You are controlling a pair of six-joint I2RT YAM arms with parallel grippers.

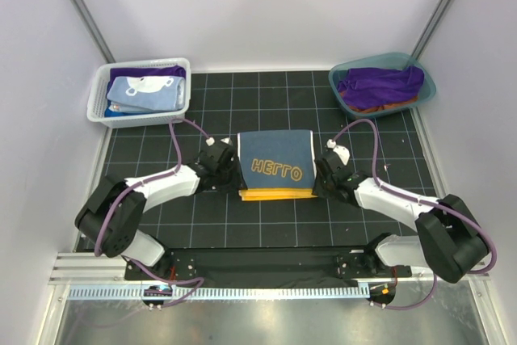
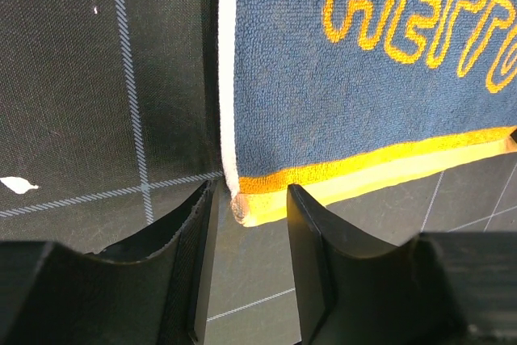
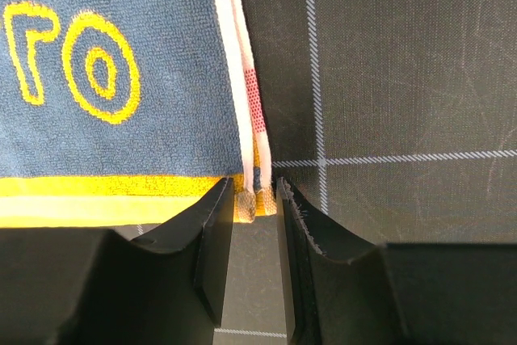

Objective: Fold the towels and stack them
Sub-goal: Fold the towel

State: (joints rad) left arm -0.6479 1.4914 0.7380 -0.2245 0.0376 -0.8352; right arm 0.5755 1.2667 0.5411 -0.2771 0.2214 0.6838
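A folded navy towel with yellow-orange lettering and a yellow border lies flat on the black grid mat, on top of other layers. My left gripper is at its near left corner. In the left wrist view the jaws stand open around that corner, with a gap on each side. My right gripper is at the near right corner. Its jaws stand narrowly apart around the towel's white-edged corner layers, which hang loose and unsqueezed. A white and red edge shows beneath the navy towel.
A white mesh basket at the back left holds a light blue towel and a purple one. A teal tub at the back right holds a purple towel. White walls enclose the mat.
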